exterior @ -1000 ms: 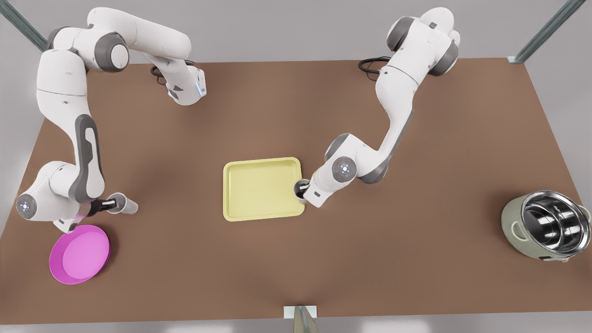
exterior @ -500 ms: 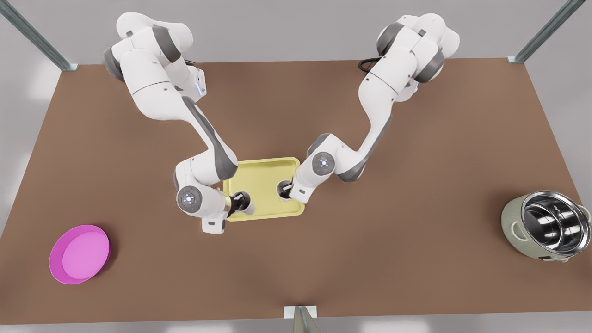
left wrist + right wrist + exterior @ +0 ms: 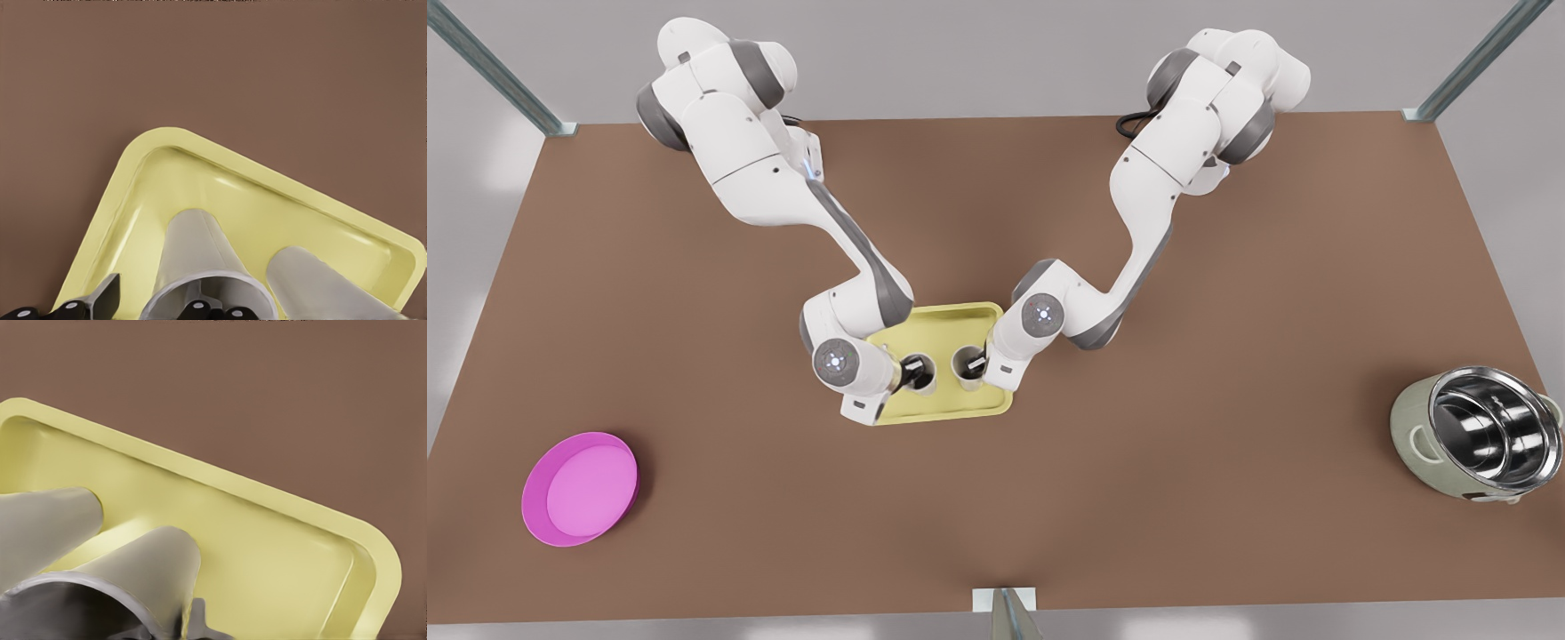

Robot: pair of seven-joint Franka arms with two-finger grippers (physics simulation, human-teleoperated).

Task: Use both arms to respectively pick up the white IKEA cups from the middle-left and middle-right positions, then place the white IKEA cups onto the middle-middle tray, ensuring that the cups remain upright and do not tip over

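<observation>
The brown worktop [image 3: 1227,498] is carrying everything, and the two white arms are reaching from its far edge down toward the middle. The arm on the front view's left [image 3: 783,196] is the left one; the arm on the front view's right [image 3: 1156,196] is the right one. Near the front view's right edge a pale green, steel-lined pot [image 3: 1476,436] is standing, and near the left edge a round magenta dish [image 3: 580,487] is lying, both well apart from the arms.

In the middle the pale yellow tray [image 3: 951,407] is lying flat, partly covered by both wrists. The left end effector [image 3: 911,372] is hanging over the tray's left part, its fingers open astride the rim of the left cup [image 3: 921,374], one finger inside and one outside, as the left wrist view shows [image 3: 200,267]. The right end effector [image 3: 978,364] is hanging over the tray's right part, gripping the rim of the right cup [image 3: 966,364] with one finger inside and one outside.

Both white cups are sitting upright inside the tray's rim, just beside each other. Whether their bases are touching the tray floor cannot be told.
</observation>
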